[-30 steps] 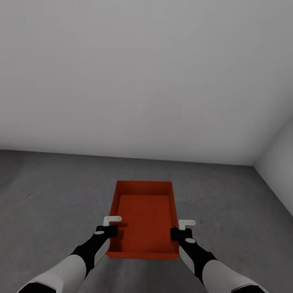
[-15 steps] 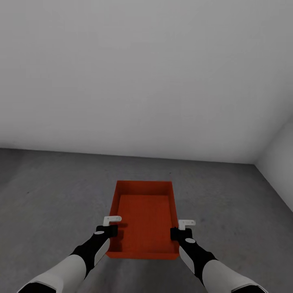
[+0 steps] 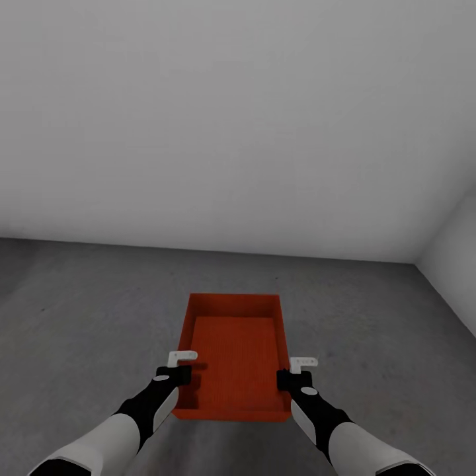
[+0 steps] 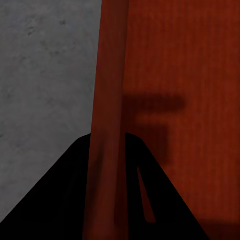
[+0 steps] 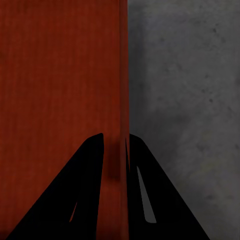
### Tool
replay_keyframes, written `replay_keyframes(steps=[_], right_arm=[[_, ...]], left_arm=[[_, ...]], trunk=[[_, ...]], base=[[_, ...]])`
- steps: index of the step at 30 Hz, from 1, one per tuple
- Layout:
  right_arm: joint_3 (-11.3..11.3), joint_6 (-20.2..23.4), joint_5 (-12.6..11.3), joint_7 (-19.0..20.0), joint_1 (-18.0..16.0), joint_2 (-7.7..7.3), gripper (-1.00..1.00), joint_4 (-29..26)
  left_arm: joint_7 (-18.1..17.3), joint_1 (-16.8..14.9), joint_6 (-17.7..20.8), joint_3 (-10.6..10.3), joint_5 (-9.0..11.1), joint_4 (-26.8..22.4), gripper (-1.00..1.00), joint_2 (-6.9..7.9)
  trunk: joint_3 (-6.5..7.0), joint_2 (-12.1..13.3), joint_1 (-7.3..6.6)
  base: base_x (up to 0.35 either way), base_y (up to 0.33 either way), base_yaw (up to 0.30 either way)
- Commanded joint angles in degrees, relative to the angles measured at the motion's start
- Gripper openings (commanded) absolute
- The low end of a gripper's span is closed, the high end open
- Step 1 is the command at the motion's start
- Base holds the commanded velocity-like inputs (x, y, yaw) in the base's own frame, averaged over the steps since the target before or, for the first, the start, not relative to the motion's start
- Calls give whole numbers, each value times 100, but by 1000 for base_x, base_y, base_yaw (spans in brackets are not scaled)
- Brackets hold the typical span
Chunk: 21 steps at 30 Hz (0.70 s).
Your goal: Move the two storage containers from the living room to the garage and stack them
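An orange-red storage container [image 3: 236,354] is held out ahead of the robot, above the dark grey concrete floor [image 3: 79,311], near a corner of pale grey walls [image 3: 238,119]. Nothing lies inside it; its ribbed bottom is bare. The left gripper [image 3: 181,367] is clamped on the left side wall, and the right gripper [image 3: 295,371] on the right side wall, a finger on each face.

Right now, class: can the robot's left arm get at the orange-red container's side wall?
Apparently yes: the left gripper already straddles the container wall, one jaw either side, as does the right gripper.
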Motion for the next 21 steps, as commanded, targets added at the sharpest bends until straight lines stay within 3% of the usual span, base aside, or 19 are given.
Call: replay_keyframes(steps=[1,21], right_arm=[[-36,-38,-33,-97,-2,3,-100,1],[-36,-50,-32,-97,-2,3,-100,-4]], left_arm=[[49,-4,31,84,35,-11,-100,-64],[49,-4,31,84,35,-11,-100,-64]], trunk=[[-22,-43,22],[-381,-846,461]], base=[[0,0,0],[0,0,0]])
